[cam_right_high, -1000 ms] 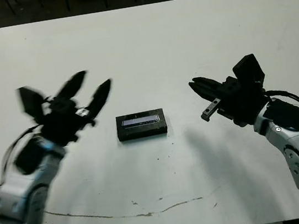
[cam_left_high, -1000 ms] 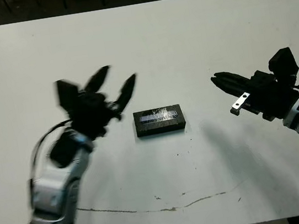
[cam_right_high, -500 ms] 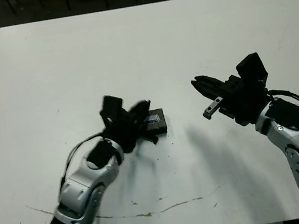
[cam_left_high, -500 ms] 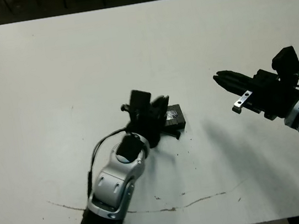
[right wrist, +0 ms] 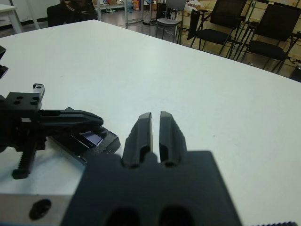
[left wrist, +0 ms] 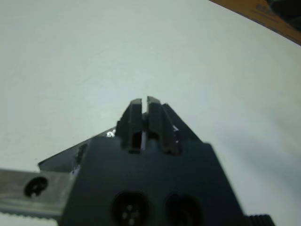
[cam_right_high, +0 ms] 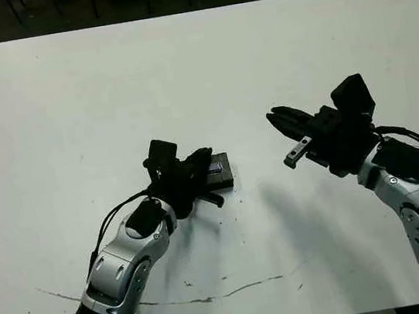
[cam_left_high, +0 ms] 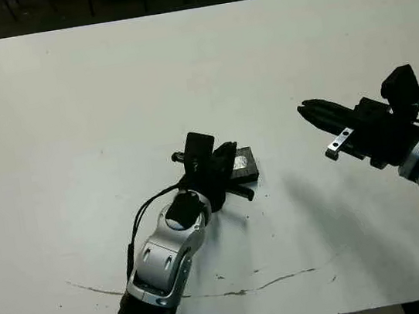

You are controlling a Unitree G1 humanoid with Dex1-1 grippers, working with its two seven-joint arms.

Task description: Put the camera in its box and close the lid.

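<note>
My left gripper [cam_left_high: 223, 172] sits at frame centre with its fingers pressed together, empty, resting on the lid [cam_left_high: 245, 164], which covers the box just right of it. My right gripper [cam_left_high: 314, 110], at mid-right, is likewise closed on nothing, hovering well apart over the white table [cam_left_high: 181, 67]. I can't see the camera

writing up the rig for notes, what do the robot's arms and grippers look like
Both arms have silver-grey metal shells with black joints. The left arm carries a thin black cable looping along it. Each gripper, left and right, is matte black with two ridged, tapering fingers; the right has a small silver bracket with holes.
</note>
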